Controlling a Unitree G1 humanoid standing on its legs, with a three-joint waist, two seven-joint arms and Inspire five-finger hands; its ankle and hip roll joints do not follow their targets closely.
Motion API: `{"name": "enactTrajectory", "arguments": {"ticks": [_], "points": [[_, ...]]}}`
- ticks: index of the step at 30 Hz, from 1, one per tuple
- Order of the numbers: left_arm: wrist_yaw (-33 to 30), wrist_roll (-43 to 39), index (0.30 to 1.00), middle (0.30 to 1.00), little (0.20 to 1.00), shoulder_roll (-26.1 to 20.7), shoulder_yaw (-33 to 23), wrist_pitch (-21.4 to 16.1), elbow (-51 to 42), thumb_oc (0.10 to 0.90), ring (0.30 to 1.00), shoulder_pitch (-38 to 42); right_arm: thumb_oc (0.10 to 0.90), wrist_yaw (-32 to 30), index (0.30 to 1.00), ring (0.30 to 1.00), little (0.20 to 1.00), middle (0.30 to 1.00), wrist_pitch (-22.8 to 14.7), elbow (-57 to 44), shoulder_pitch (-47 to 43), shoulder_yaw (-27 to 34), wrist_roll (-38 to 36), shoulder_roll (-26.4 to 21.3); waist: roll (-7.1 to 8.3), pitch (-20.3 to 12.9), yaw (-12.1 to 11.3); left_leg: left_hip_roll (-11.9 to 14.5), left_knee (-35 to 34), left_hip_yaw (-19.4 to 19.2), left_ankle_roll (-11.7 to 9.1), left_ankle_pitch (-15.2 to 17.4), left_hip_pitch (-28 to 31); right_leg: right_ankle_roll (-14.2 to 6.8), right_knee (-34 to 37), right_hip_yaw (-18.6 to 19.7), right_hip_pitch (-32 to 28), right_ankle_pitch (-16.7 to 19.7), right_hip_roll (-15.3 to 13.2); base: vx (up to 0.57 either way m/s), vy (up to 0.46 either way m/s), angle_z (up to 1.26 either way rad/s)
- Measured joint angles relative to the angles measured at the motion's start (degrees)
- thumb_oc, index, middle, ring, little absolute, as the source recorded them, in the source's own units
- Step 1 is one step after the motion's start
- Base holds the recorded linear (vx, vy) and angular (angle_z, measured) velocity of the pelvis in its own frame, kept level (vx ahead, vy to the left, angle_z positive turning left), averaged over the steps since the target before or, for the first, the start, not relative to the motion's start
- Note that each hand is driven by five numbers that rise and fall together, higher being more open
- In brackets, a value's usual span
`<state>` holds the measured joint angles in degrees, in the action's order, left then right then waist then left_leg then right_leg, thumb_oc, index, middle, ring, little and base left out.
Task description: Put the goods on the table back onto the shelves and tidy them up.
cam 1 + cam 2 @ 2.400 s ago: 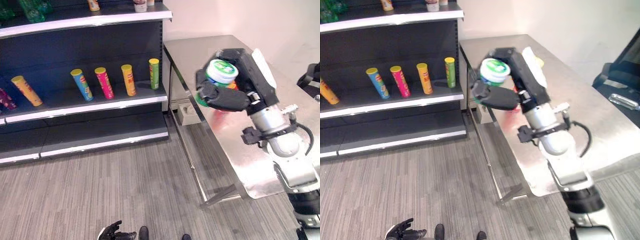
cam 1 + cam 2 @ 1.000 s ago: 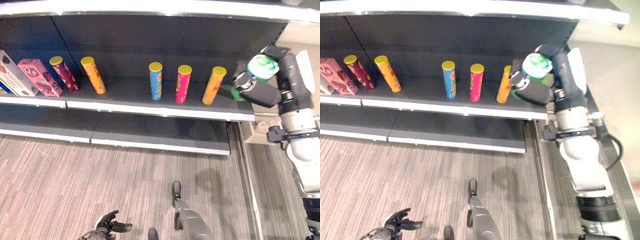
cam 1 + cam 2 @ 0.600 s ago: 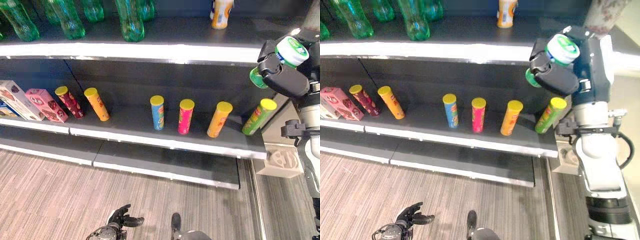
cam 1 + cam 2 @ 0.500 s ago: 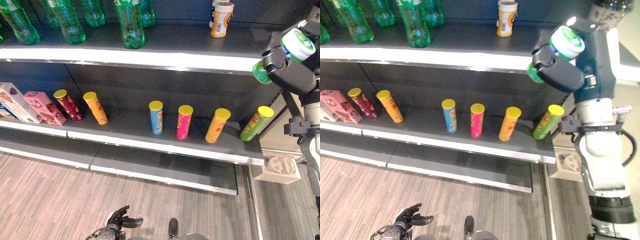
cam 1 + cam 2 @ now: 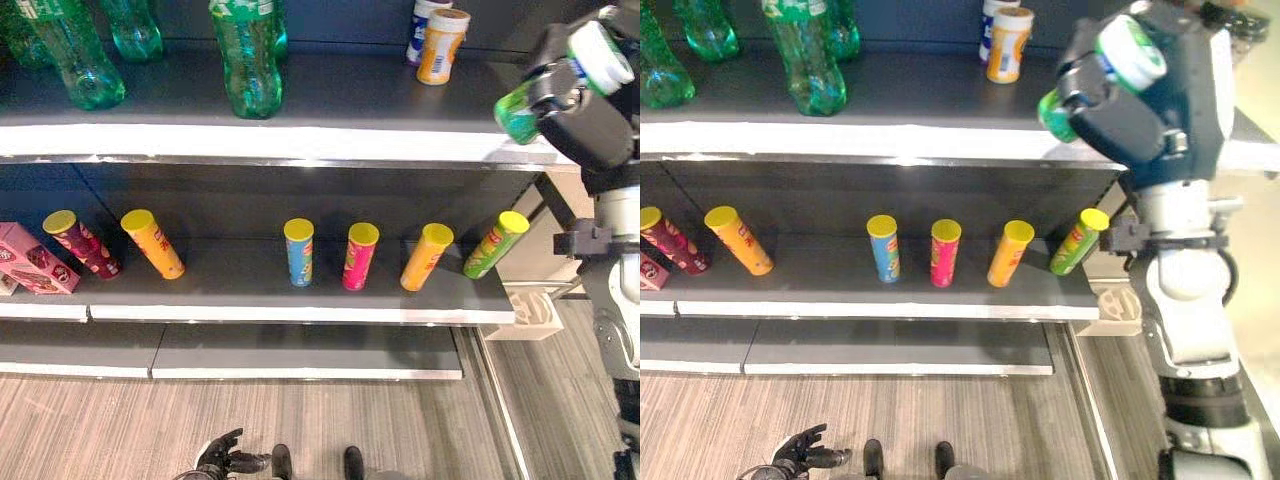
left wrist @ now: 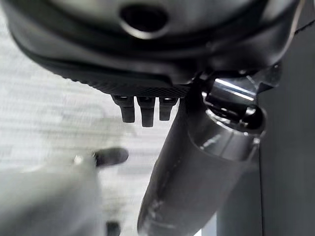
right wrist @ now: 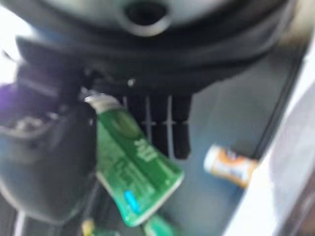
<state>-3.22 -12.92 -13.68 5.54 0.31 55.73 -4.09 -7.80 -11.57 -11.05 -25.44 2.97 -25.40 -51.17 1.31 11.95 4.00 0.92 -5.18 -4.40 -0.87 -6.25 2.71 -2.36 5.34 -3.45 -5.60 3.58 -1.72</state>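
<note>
Slightly left of centre and low, near the floor: left hand [image 5: 222,455], fingers loosely spread, holding nothing, well apart from the work. Up on the top shelf [image 5: 300,145], toward its left: green bottles [image 5: 245,55] standing upright, in no danger from here. Below, along the middle shelf [image 5: 300,313]: a pink box [image 5: 25,262], then a row of leaning tubes, maroon [image 5: 78,242], orange [image 5: 152,242], blue [image 5: 298,252], pink [image 5: 359,255], yellow-orange [image 5: 424,256] and green [image 5: 494,243], each apart from its neighbour. Back on the top shelf, right of centre: an orange-and-white cup [image 5: 441,45] with a second container just behind it. Farthest right, level with the front edge of the top shelf: right hand [image 5: 1120,110], fingers and thumb curled round a green can [image 5: 520,110] with a white lid, the can carried tilted, base toward the shelf, lid up and away. Main risk, as a judgement: setting down at that tilt, base catching the shelf's front lip, then tipping or rolling off the edge onto the green tube beneath. Second risk: reaching too far inward and knocking the orange-and-white cup over. Third: letting go before the base sits flat, with a round can likely to roll. Safer with the can brought upright first and placed in the bare stretch at the shelf's right end.
</note>
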Motion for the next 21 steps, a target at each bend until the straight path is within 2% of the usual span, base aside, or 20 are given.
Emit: {"name": "enactTrajectory", "arguments": {"ticks": [2, 4, 5, 7, 12, 21], "points": [[0.01, -0.01, 0.9, 0.9, 0.9, -1.25, 0.14, -0.02, 0.29, 0.8, 0.9, 0.08, 0.4, 0.08, 0.3, 0.3, 0.3, 0.3, 0.38, 3.83, -5.24, -5.05, 0.14, -1.44, 0.76, -0.37, -0.83, -0.67, 0.0, 0.32, 0.36, 0.25, 0.21, -0.28, -0.02, -0.77, -0.36, 0.09, -0.53, 0.01, 0.056, 0.04], [0.04, -0.02, 0.9, 0.9, 0.9, -1.72, 0.45, -0.02, 0.46, 0.8, 0.9, 0.5, 0.4, 0.63, 0.3, 0.3, 0.3, 0.3, 1.52, 8.54, -9.77, -9.7, 0.28, -5.73, 1.09, -0.36, -2.25, -0.86, -0.01, 0.45, 0.48, 0.38, 0.69, -0.47, 0.0, -1.06, -0.89, 0.08, -0.68, 0.01, 0.034, 0.09], [0.05, -0.08, 0.9, 0.9, 0.9, -2.27, 0.46, -0.09, 0.44, 0.8, 0.9, 0.6, 0.4, 1.27, 0.3, 0.3, 0.3, 0.3, 2.25, 11.97, -11.77, -10.77, 0.32, -6.75, 1.85, -0.35, -3.41, -0.87, -0.01, 0.67, 0.59, 0.5, 0.98, -0.94, 0.0, -1.09, -1.3, -0.26, -0.68, 0.01, 0.02, 0.16], [0.05, -0.47, 0.9, 0.9, 0.9, -2.87, 0.46, 0.01, 0.69, 0.8, 0.9, -0.17, 0.4, 1.38, 0.3, 0.3, 0.3, 0.3, 2.83, 17.47, -15.48, -12.92, 0.22, -6.67, 3.21, -0.47, -3.98, -0.83, -0.03, 0.97, 0.59, 0.52, 1.03, -1.39, 0.01, -1.06, -1.5, -0.59, -0.63, 0.0, 0.013, 0.08], [0.09, -0.6, 0.9, 0.9, 0.9, -2.85, 0.56, 0.03, 1.64, 0.8, 0.9, -1.55, 0.4, 1.39, 0.3, 0.3, 0.3, 0.3, 4.01, 21.44, -15.78, -13.3, -1.63, -6.67, 3.59, -0.63, -4.37, -0.86, -0.07, 1.01, 0.42, 0.66, 1.07, -1.4, 0.4, -1.09, -1.5, -0.61, -0.67, 0.0, 0.001, -0.01], [0.13, -1.61, 0.9, 0.9, 0.9, -2.82, 0.65, -0.02, 1.63, 0.8, 0.9, -2.27, 0.4, 1.24, 0.3, 0.3, 0.3, 0.3, 4.91, 24.31, -14.85, -12.21, -2.73, -7.16, 3.43, -0.76, -2.44, -0.82, -0.04, 1.35, 0.77, 0.56, 1.16, -1.35, 0.41, -1.4, -1.72, -0.6, -0.62, 0.01, 0.001, 0.01]]}}
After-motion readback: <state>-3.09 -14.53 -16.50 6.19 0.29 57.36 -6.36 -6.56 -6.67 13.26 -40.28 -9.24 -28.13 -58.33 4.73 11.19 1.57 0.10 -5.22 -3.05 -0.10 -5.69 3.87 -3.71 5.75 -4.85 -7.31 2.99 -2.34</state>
